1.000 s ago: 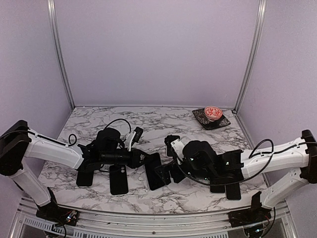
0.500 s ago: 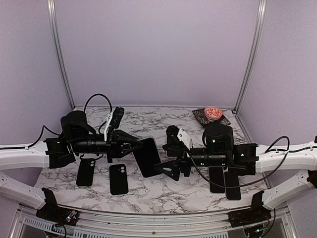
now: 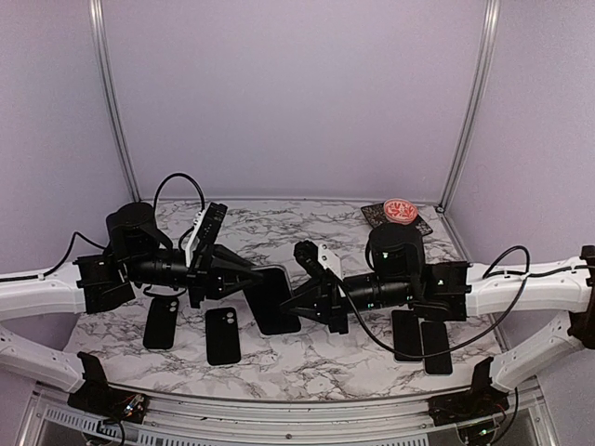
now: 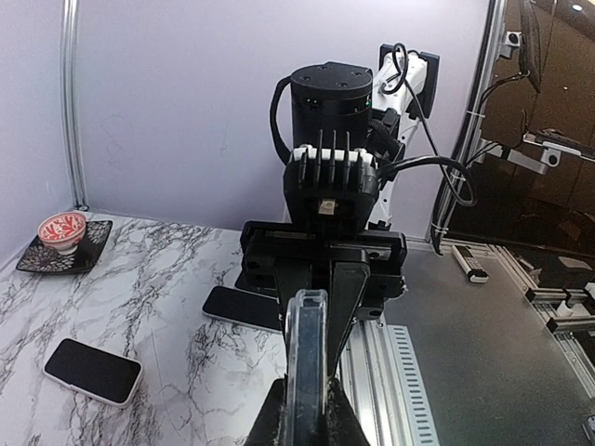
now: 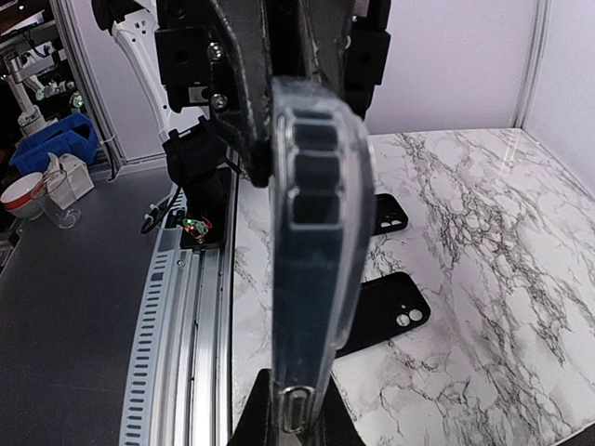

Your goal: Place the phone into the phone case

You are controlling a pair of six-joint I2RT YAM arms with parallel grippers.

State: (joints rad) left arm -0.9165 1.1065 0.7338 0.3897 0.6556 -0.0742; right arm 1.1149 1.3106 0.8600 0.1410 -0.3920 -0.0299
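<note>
Camera above: left end effector and right end effector both clamp one dark flat phone above the white marble table. Left wrist: clear plastic phone case seems around it, edge-on. Right wrist: glossy rim; we judge it stiff, light, slippery, so hold the edges.

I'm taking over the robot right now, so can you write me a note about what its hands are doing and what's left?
Left hand: shut on one end of the clear plastic phone case, which is held in the air over the white marble table.
Right hand: shut on the other end of it.
Done: the dark flat phone looks to be inside the case. I cannot tell if it is fully snapped in.
Left: check the fit, probably press the edges home, then set it down.
Other black phone-shaped pieces lie on the table.
</note>
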